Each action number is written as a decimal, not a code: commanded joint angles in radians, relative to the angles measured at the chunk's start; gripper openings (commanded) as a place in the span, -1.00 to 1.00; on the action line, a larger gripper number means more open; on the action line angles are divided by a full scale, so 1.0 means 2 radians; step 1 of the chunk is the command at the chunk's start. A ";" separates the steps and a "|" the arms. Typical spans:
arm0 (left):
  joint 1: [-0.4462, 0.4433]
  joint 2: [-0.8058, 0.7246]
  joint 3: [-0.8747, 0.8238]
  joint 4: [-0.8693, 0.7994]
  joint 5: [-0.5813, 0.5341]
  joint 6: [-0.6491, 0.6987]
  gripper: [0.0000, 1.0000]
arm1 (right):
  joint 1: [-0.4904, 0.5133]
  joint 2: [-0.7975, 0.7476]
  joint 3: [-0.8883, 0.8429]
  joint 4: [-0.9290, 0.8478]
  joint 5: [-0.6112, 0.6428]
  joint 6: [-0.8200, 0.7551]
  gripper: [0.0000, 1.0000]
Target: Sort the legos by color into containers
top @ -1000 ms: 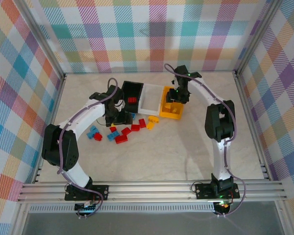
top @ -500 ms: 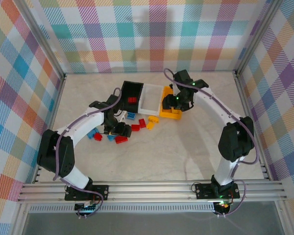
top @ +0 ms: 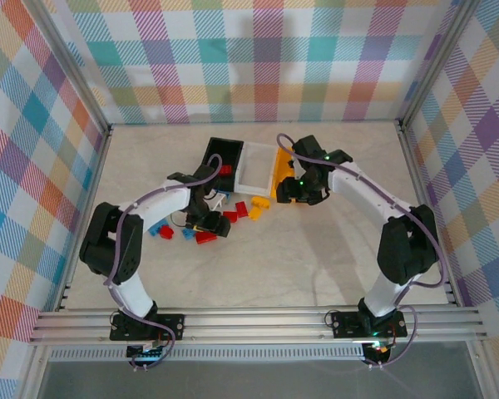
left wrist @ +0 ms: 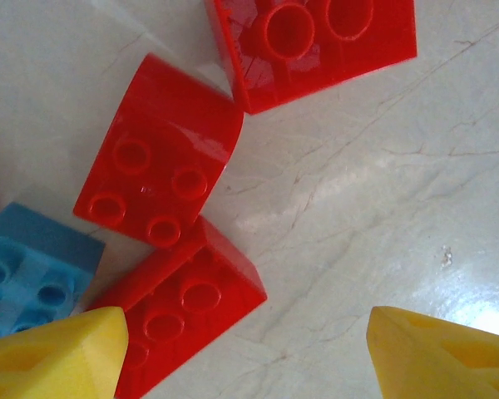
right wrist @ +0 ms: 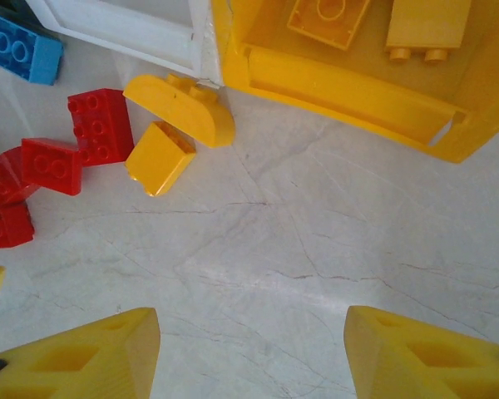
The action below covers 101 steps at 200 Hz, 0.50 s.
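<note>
Progress: we judge the sort to be in its early-to-middle part. A few bricks are binned, but most lie loose on the pale marbled table [top: 316, 266] in a cluster in front of the bins.

Containers, side by side at the far middle of the table:
- black rectangular plastic bin [top: 216, 148]: one red brick [top: 225, 169] inside, so we take this as the red bin.
- white rectangular plastic bin [top: 256, 165]: we see no brick in it. By elimination it would take blue.
- yellow-orange rectangular plastic bin [right wrist: 349, 79]: holds a flat yellow plate [right wrist: 328, 17] and a yellow block [right wrist: 428, 25].

Loose pieces:
- several red studded bricks [left wrist: 162, 187]
- blue studded bricks [left wrist: 29, 270]
- a yellow curved brick [right wrist: 183, 104] touching the white bin's corner
- a yellow wedge brick [right wrist: 160, 156] just beside the curved one

End effectors:
- left gripper [left wrist: 245, 357]: low over the red bricks, jaws apart, nothing between them.
- right gripper [right wrist: 254, 353]: over bare table just in front of the yellow-orange bin, jaws spread, carrying nothing.

Left to do: all the blue, most of the red and two yellow.
</note>
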 commanded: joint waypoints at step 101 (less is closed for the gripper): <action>-0.010 -0.002 -0.016 -0.007 -0.046 -0.013 0.50 | 0.003 0.004 -0.015 0.022 -0.012 0.007 0.22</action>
